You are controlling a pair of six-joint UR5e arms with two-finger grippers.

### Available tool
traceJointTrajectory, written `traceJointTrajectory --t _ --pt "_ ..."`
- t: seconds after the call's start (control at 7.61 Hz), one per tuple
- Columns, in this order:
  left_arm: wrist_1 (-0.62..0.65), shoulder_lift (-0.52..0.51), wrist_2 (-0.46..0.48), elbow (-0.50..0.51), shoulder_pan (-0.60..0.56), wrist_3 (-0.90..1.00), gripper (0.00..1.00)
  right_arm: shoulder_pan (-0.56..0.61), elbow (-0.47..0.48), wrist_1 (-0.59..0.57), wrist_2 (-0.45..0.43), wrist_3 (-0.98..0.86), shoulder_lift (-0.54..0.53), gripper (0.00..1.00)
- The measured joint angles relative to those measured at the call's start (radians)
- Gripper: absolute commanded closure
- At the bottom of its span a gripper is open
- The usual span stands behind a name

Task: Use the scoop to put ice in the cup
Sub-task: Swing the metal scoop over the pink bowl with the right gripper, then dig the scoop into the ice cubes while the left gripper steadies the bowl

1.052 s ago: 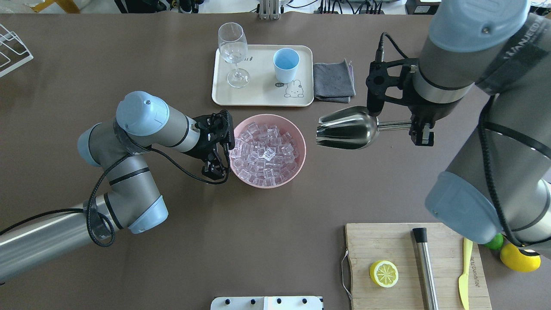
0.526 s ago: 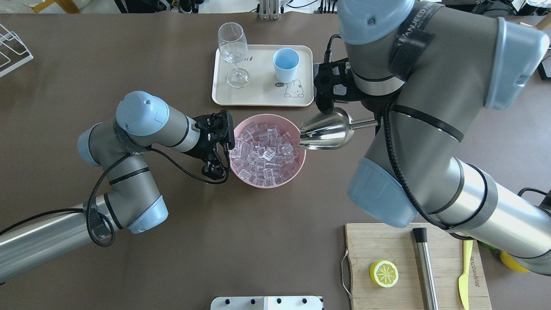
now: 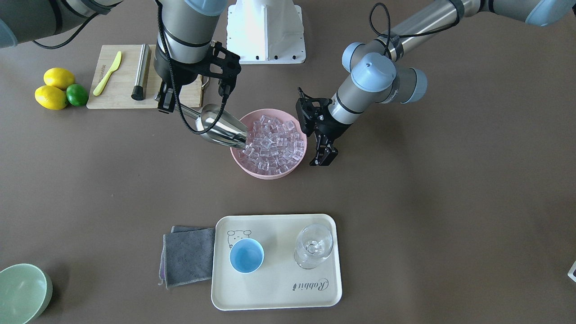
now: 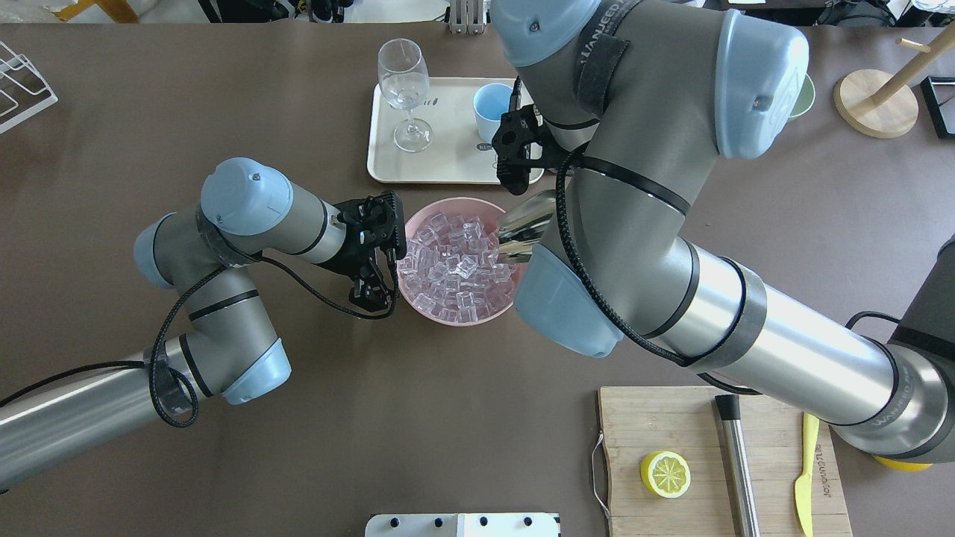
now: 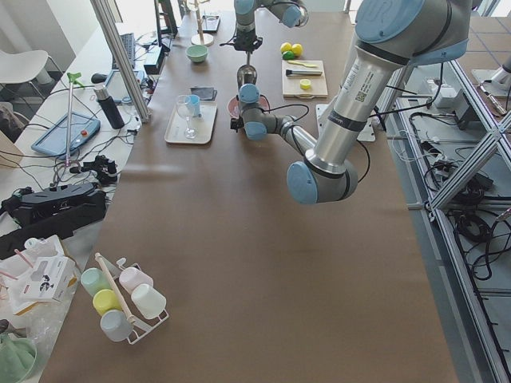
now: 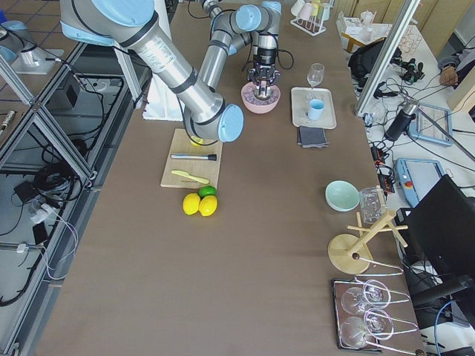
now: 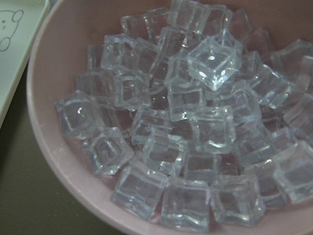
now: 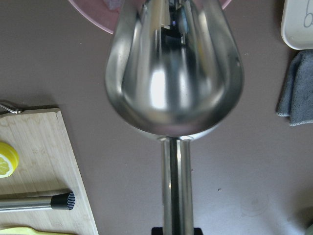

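Observation:
The pink bowl holds a heap of ice, which also fills the left wrist view. My right gripper is shut on the handle of the steel scoop. The scoop tilts down, its mouth over the bowl's rim and against the ice. From above, my right arm hides most of the scoop. My left gripper is open and empty beside the bowl's opposite rim. The light-blue cup stands empty on the cream tray.
A wine glass shares the tray, with a grey cloth beside it. A cutting board carries a steel cylinder and a yellow knife. Lemons and a lime lie nearby. A pale green bowl sits at a corner.
My right arm has swung left with the scoop, from beside the bowl to over its rim and onto the ice. My left arm has not moved.

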Motion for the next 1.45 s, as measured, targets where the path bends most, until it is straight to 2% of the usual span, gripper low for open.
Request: traceJointTrajectory --t 0.79,1.18,1.45 --pt "-0.01 0.023 -0.004 -0.008 -0.003 0.005 0.02 -0.044 -0.111 0.004 -0.006 -0.005 0.052 1.0" --pt "-0.012 0.025 -0.004 -0.009 -0.004 0.003 0.02 -0.063 -0.151 0.006 -0.047 -0.003 0.063 1.0" --pt "-0.014 0.035 -0.006 -0.017 -0.004 0.002 0.02 -0.078 -0.211 0.007 -0.071 -0.001 0.094 1.0"
